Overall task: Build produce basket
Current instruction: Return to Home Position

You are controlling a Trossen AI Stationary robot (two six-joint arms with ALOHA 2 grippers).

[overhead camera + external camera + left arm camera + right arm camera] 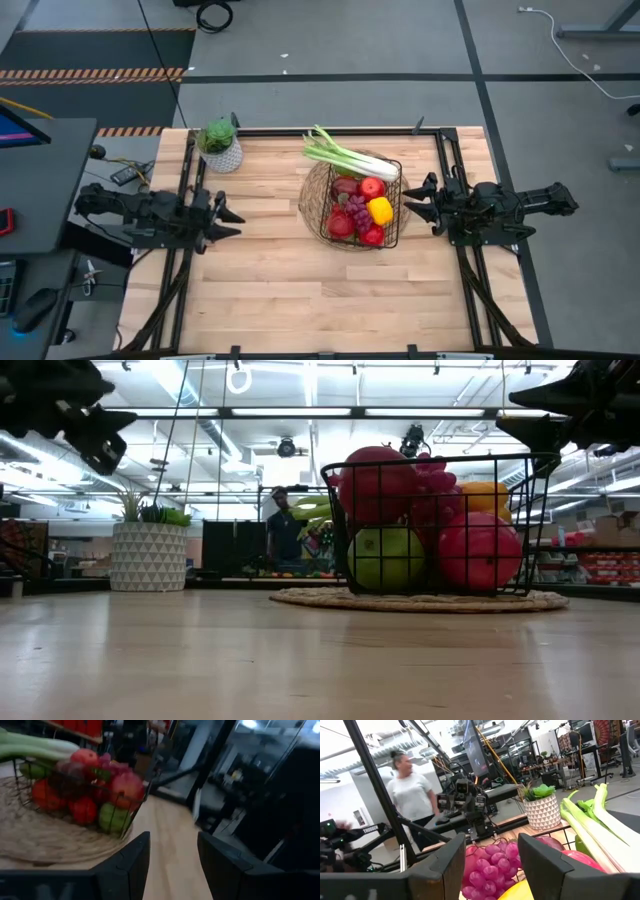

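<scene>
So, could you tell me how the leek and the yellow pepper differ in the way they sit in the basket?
The leek is long and pale green; the pepper is short, rounded and yellow. The leek lies across the top of the basket and its leafy end sticks out past the rim; the pepper sits wholly inside. Both are in the same basket.
</scene>
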